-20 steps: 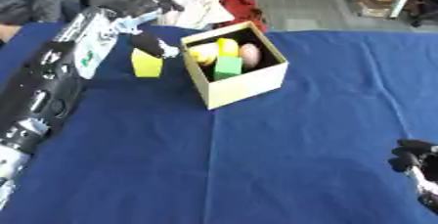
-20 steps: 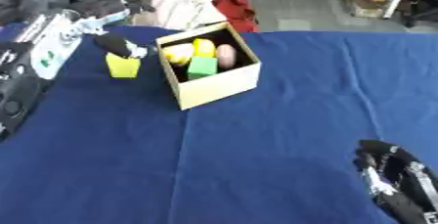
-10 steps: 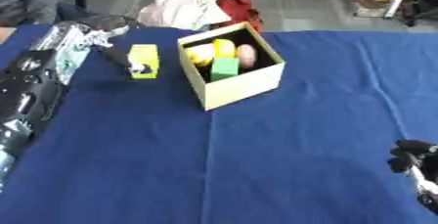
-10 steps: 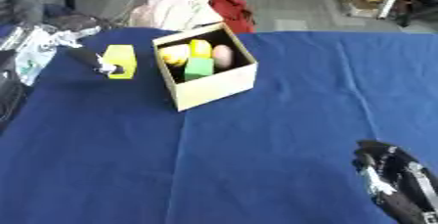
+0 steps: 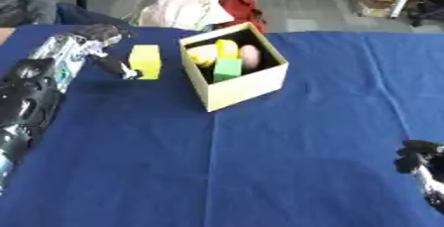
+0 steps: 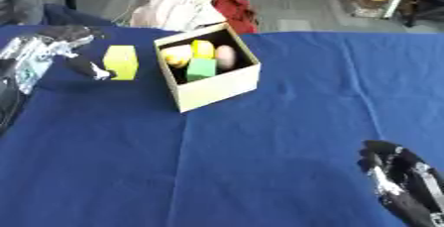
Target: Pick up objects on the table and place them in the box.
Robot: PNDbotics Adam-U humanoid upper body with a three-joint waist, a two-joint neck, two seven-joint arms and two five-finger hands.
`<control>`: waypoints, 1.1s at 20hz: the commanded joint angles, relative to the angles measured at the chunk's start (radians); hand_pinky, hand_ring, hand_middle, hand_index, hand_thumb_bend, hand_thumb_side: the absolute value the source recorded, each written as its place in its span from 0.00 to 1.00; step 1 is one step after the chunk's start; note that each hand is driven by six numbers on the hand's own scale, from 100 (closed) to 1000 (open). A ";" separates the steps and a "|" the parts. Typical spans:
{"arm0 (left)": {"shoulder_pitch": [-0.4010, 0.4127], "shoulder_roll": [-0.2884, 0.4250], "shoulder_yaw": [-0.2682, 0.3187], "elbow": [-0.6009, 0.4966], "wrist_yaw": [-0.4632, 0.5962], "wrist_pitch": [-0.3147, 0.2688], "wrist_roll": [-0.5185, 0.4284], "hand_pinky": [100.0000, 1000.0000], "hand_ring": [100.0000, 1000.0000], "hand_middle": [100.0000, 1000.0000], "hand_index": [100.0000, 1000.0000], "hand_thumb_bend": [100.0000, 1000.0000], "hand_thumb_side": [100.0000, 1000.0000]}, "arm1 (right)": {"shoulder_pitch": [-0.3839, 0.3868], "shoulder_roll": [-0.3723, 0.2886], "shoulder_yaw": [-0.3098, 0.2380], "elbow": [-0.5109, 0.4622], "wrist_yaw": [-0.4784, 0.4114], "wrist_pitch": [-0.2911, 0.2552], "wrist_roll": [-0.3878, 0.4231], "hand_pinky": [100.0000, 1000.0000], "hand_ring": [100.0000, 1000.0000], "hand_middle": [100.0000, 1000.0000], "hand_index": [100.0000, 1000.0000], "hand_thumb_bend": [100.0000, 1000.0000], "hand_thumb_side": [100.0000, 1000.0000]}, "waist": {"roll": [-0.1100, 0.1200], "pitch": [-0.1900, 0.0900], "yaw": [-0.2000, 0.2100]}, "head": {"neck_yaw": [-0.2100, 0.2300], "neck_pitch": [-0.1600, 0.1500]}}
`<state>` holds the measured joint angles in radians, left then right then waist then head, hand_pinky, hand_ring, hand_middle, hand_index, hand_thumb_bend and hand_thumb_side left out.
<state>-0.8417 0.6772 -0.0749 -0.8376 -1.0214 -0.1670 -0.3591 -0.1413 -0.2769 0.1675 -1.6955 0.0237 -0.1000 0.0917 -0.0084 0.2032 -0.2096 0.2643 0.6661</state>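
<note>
An open cardboard box [image 5: 247, 86] stands on the blue table at the upper middle. It holds a green cube [image 5: 227, 67], yellow pieces [image 5: 215, 51] and a pale pink oval thing [image 5: 249, 56]. Left of the box a yellow block [image 5: 145, 61] stands upright on the cloth. My left hand [image 5: 97, 47] lies just left of that block, fingers spread above and beyond it, and its thumb tip reaches the block's lower left side; nothing is clasped. My right hand [image 6: 397, 175] rests at the lower right corner, fingers up and relaxed, holding nothing.
Beyond the table's far edge lies a heap of pale and red cloth [image 5: 204, 9]. The blue cloth [image 5: 225, 161] covers the table in front of the box. My left forearm [image 5: 30, 97] stretches along the table's left side.
My left hand has drawn back to the left, off the top of the yellow block. The block and box stand where they were. The right hand is unmoved.
</note>
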 commanded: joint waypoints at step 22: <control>0.007 0.011 0.010 -0.039 0.063 0.056 0.193 0.73 0.59 0.50 0.71 0.15 0.09 | -0.018 -0.021 -0.002 -0.009 -0.010 0.002 0.004 0.61 0.60 0.59 0.73 0.00 0.40 | -0.013 0.006 -0.003 | 0.001 -0.016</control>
<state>-0.8197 0.6513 -0.0655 -0.8469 -0.9690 -0.1119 -0.1801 -0.1496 -0.2787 0.1682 -1.6951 0.0148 -0.0959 0.0956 -0.0120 0.2160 -0.2120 0.2682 0.6587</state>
